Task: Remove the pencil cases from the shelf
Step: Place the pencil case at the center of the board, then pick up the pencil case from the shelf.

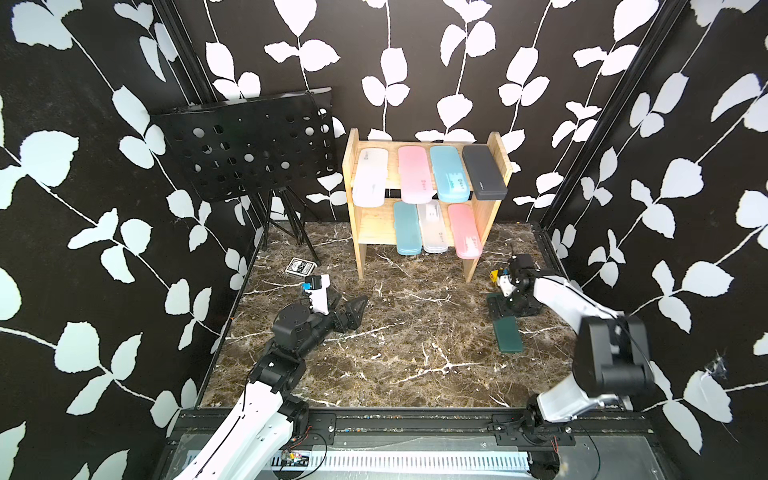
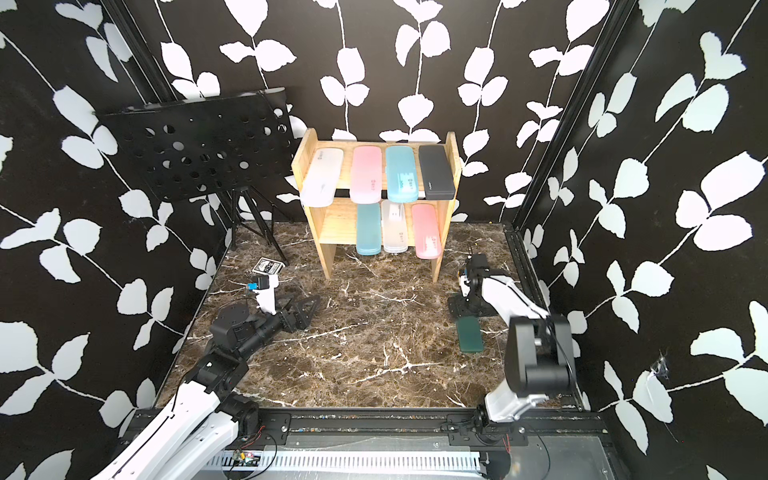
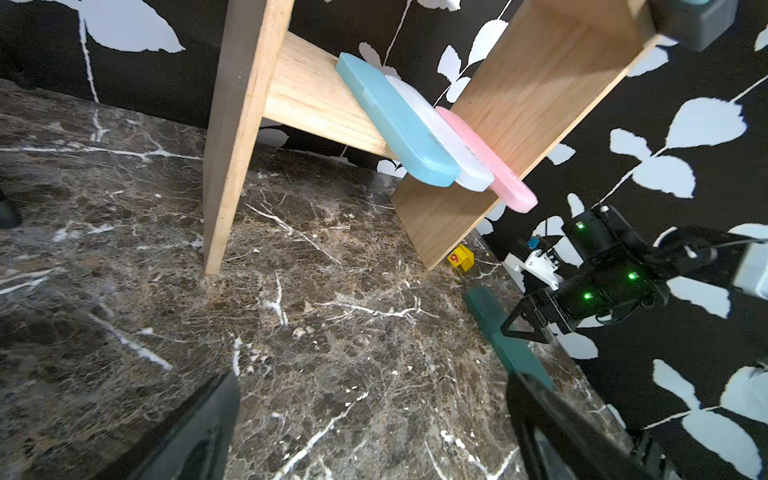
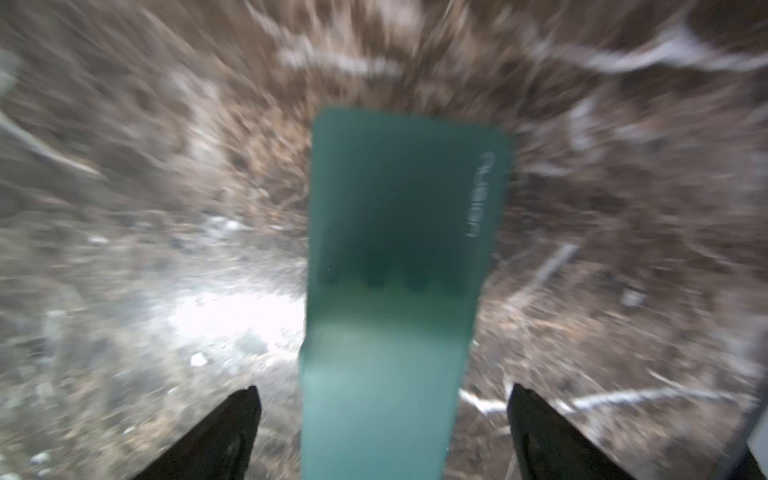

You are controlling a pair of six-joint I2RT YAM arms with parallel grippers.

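The dark green pencil case point(image 1: 507, 337) lies flat on the marble bench point(image 1: 395, 353), off the shelf point(image 1: 374, 226), which holds seven other pencil cases point(image 1: 414, 174). The right gripper point(image 4: 380, 392) straddles it, jaws spread and seemingly clear of it, though that view is blurred. The left gripper point(image 1: 351, 313) gapes empty.

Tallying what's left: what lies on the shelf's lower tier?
Three lie side by side: teal case, frosted white case, pink case. The lower tier's back is hidden beneath the upper tier.
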